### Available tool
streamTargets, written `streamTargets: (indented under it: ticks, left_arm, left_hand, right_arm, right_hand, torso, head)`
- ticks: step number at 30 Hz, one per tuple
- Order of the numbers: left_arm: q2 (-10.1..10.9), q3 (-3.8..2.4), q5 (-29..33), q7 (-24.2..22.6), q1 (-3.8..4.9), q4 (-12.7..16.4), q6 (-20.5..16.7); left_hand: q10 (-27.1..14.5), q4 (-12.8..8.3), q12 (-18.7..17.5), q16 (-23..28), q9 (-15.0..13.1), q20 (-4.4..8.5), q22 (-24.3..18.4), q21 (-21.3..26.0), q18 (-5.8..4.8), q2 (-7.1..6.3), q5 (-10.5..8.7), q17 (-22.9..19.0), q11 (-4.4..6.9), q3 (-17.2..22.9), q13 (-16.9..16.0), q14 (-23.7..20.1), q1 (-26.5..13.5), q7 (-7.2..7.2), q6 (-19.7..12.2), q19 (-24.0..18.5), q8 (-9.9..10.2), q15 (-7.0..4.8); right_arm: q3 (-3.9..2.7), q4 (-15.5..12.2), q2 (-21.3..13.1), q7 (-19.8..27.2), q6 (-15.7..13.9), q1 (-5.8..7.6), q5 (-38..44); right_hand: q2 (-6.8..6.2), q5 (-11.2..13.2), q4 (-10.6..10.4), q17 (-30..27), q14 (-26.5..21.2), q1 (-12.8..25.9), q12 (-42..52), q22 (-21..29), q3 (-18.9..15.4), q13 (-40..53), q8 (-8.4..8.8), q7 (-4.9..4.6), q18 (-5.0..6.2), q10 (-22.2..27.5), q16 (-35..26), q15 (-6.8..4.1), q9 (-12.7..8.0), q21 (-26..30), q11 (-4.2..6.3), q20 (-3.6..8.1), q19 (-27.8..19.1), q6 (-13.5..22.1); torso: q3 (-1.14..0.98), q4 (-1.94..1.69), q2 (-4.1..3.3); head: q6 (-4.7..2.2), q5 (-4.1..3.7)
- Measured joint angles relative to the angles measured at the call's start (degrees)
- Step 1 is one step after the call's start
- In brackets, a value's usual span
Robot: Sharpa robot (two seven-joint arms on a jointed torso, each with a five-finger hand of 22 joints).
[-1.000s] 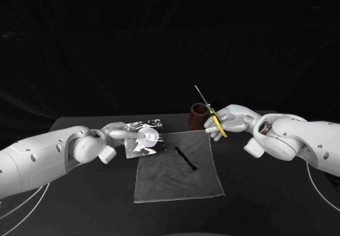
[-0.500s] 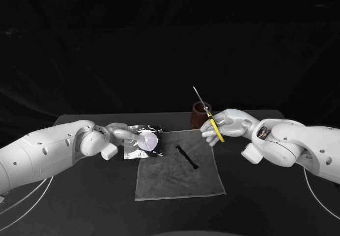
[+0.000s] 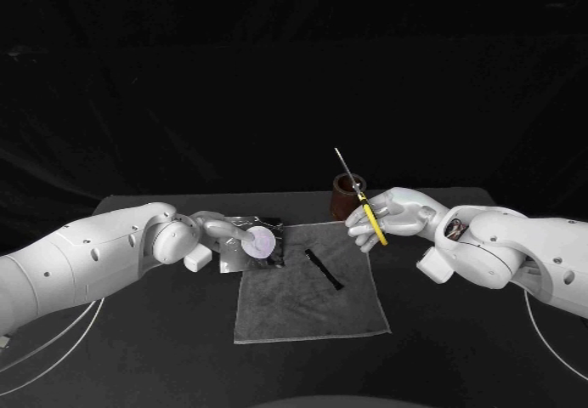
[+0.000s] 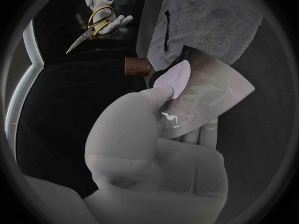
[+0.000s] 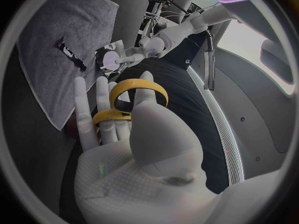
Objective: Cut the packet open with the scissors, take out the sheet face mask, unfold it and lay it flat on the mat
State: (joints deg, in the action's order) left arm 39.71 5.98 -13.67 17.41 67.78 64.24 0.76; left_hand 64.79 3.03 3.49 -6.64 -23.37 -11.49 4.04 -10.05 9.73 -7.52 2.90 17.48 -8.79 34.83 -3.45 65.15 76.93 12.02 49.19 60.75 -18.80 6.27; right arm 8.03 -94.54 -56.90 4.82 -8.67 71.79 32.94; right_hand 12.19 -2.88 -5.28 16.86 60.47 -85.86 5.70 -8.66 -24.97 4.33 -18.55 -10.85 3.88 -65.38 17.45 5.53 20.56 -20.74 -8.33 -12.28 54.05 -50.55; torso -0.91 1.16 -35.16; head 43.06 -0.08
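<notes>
Head view: the left hand (image 3: pixel 218 234) holds the shiny packet (image 3: pixel 254 246) at the left edge of the grey mat (image 3: pixel 313 310); the right hand (image 3: pixel 398 217) grips the scissors (image 3: pixel 364 204) by their yellow loops, over the far right corner of the mat
Packet: pinched between the thumb and the fingers; the left wrist view shows the thumb pressing on its face and a bare corner sticking out past the hand; I cannot tell if it touches the table (image 3: pixel 172 357)
Scissors: the blades point up and away; they look closed; they are well apart from the packet
Step now: I think it is lowering the packet toward the table after the cut, while the scissors stay still; the packet looks already cut
How to do it well: keep the blades closed and away from the packet; lower the packet gently; hold it until it rests on the table
Watch out: the packet looks slick and bendy; with a loose hold it could twist or fold on the way down
Other things: a brown cup (image 3: pixel 343 194) stands just behind the mat; the small black strip (image 3: pixel 324 272) on the mat looks cut from the packet; keep the scissors away from both
</notes>
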Motion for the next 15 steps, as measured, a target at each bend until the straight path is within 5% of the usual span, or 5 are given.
streamTargets:
  ticks: [6, 9, 11, 15]
  left_arm:
    - [0.0, -0.01, -1.4, 0.4, 0.16, 1.2, -2.4]
    - [0.2, -0.08, -2.5, 0.5, 0.25, 1.8, -3.0]
    - [0.4, -0.14, -3.6, 0.5, 0.29, 2.4, -3.3]
    - [0.8, -0.32, -6.0, 0.5, 0.35, 3.6, -3.7]
  left_hand:
    - [-7.0, 1.4, 0.5, 1.8, 1.3, -2.4, -0.1, 2.5, 0.5, -4.02, 0.0, -0.8, -2.39, -4.1, -0.3, -6.9, -2.6, -0.58, -6.2, -4.3, 1.3, 2.34]
    - [-9.0, 2.6, 1.6, 1.8, 1.2, -3.14, -0.1, 2.9, 0.99, -4.81, 0.0, -1.0, -3.19, -8.7, -0.6, -11.0, -2.9, -1.0, -8.4, -7.0, -0.2, 3.35]
    - [-10.4, 3.7, 2.5, 1.6, 1.0, -2.81, -0.1, 2.9, 1.11, -4.82, 0.0, -1.0, -3.52, -13.4, -0.6, -13.6, -2.3, -1.21, -9.8, -8.0, -1.3, 3.92]
    - [-13.7, 9.2, 5.8, -2.1, 0.8, -2.54, -0.1, 2.9, 1.06, -1.99, 0.0, -0.2, -4.13, -27.8, -0.7, -18.4, 4.3, -1.67, -13.1, -9.3, -4.9, 4.73]
  right_arm:
    - [0.02, 0.2, 0.0, 0.0, -0.1, -0.05, -0.1]
    - [0.02, 0.2, 0.0, 0.1, -0.1, -0.06, -0.2]
    - [0.02, 0.3, 0.0, 0.1, -0.1, -0.06, -0.2]
    - [0.02, 0.4, 0.0, 0.1, -0.2, -0.07, -0.3]
  right_hand:
    - [0.0, 0.0, 0.2, 0.1, 0.0, 0.0, -0.1, 0.0, -0.2, -0.1, 0.23, 0.01, 0.0, 0.0, 0.0, 0.0, -0.1, 0.0, 0.0, 0.0, 0.0, 0.0]
    - [0.0, 0.0, 0.2, 0.1, 0.0, 0.0, -0.2, 0.0, -0.1, -0.1, 0.46, 0.01, 0.0, 0.0, 0.0, 0.0, -0.2, 0.0, 0.0, -0.01, 0.0, 0.0]
    - [0.01, 0.0, 0.3, 0.1, 0.0, -0.2, -0.2, 0.0, 0.0, -0.1, 0.5, 0.02, 0.0, 0.0, -0.2, 0.0, -0.2, 0.0, 0.0, -0.01, 0.0, 0.0]
    - [0.06, 0.0, 0.3, 0.1, 0.0, -0.2, -0.4, 0.0, 0.0, -0.2, 0.72, 0.02, 0.0, 0.0, -0.2, 0.0, -0.2, 0.0, 0.01, -0.11, -0.1, 0.0]
  torso:
    - [-0.02, 0.01, 0.01]
    - [-0.02, 0.0, 0.03]
    - [-0.02, 0.0, 0.03]
    - [-0.02, -0.01, 0.03]
  head:
    - [0.18, -0.09]
    - [0.26, -0.14]
    - [0.3, -0.18]
    - [0.34, -0.29]
